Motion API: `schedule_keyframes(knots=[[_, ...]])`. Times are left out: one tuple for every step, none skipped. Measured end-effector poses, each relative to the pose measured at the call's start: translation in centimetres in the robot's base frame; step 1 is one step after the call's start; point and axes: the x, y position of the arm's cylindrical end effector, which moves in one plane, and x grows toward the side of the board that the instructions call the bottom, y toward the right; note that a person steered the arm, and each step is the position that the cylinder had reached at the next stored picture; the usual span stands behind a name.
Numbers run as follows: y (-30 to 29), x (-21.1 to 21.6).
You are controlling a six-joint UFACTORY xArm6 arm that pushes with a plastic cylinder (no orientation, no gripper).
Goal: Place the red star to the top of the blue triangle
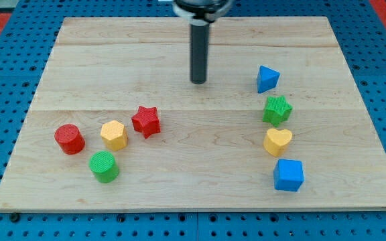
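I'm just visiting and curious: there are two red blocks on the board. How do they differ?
The red star has pointed arms, while the red cylinder is round with a flat top. The red star sits nearer the view's middle, right of the yellow hexagon; the red cylinder lies left of it, nearest the board's left edge. The star is also closer to my tip. Both share the same red, ridged look.

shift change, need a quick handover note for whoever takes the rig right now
My tip rests on the board's upper middle, touching no block.
The red star sits left of centre, beside the yellow block.
The blue triangle is at the view's right, heading a column with the green star just below it.
Done: nothing yet; the star is far from the triangle.
Left: push the star rightward and up to the bare board above the triangle.
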Motion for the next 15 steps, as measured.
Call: schedule_keyframes(knots=[[3.4, 8.9], [-1.4, 13.8], [-6.8, 7.7], [-8.2, 3.5], [-5.1, 6.4], [-9.8, 8.2], [-14.7, 5.1], [-15.0, -0.8], [-18.6, -1.6], [-20.3, -5.1], [-12.0, -4.3], [-4.3, -4.4], [-4.0, -2.0], [0.6, -2.7], [1.6, -8.1]])
